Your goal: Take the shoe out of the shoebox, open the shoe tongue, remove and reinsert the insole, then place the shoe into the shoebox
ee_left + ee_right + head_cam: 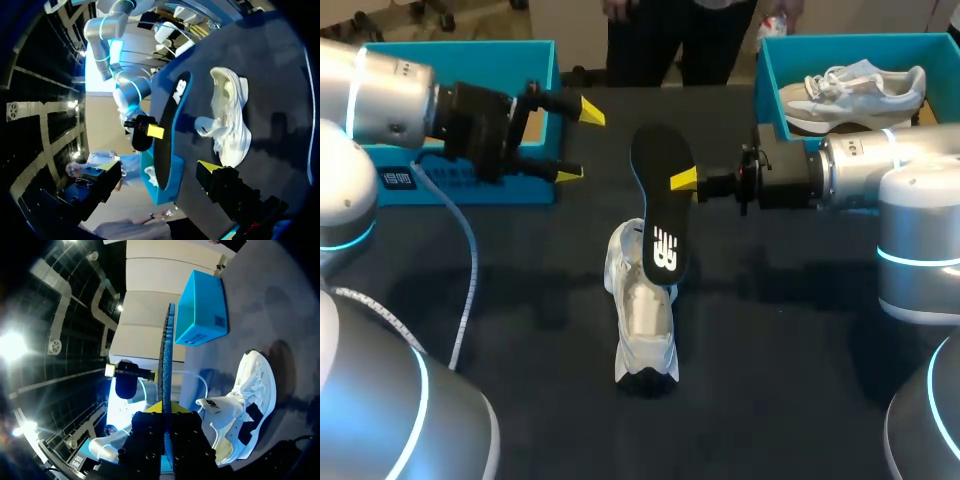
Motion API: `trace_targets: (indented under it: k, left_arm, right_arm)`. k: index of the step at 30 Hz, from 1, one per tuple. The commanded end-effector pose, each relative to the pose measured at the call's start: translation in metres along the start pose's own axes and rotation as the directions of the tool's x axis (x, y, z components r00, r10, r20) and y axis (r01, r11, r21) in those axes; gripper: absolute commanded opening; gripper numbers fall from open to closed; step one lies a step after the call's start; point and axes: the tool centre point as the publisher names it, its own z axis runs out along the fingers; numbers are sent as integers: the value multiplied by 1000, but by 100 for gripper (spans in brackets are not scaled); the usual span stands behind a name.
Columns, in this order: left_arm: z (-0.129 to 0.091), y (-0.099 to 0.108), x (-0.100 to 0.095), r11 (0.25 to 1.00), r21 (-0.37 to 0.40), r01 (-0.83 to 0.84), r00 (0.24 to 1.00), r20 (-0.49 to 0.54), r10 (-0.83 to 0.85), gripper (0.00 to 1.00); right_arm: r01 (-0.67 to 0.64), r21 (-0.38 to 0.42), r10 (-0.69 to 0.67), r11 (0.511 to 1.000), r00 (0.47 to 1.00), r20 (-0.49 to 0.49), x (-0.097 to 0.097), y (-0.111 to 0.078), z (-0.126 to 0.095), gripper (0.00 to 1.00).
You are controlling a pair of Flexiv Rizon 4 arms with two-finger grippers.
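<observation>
A white shoe (pixel 645 325) lies on the black table, heel toward me; it also shows in the wrist views (pixel 231 120) (pixel 247 400). My right gripper (pixel 685 182) (pixel 167 410) is shut on the edge of the black insole (pixel 660 215) (pixel 167 355). The insole hangs above the shoe's toe end, its lower tip over the shoe's opening. Whether it touches the shoe I cannot tell. My left gripper (pixel 578 143) (pixel 161 169) stands open to the left of the insole (pixel 169 135) and holds nothing.
A blue shoebox (pixel 470 47) stands at the back left, behind my left gripper. A second blue box (pixel 840 40) at the back right holds another pale shoe (pixel 855 90). A white cable (pixel 470 265) trails over the table's left side.
</observation>
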Motion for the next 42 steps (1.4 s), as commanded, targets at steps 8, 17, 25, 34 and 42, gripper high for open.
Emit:
trace_targets:
  k: [8,17,25,34,42]
  left_arm:
    - [41,-2,15,998,-25,-60,991,116,63,100]
    - [47,0,20,999,28,-40,991,131,36,100]
    - [65,-7,20,999,4,-37,981,193,35,100]
    - [76,-6,18,999,-43,-2,961,275,14,87]
    - [88,-7,14,999,-44,-14,954,299,26,76]
  right_arm:
    - [-21,-12,21,1000,1000,-18,1,-4,4,0]
    - [-29,-4,29,1000,999,-28,2,-8,7,0]
    - [-29,-4,29,1000,999,-28,2,-8,7,0]
    - [-29,-4,29,1000,999,-28,2,-8,7,0]
    - [-29,-4,29,1000,999,-28,2,-8,7,0]
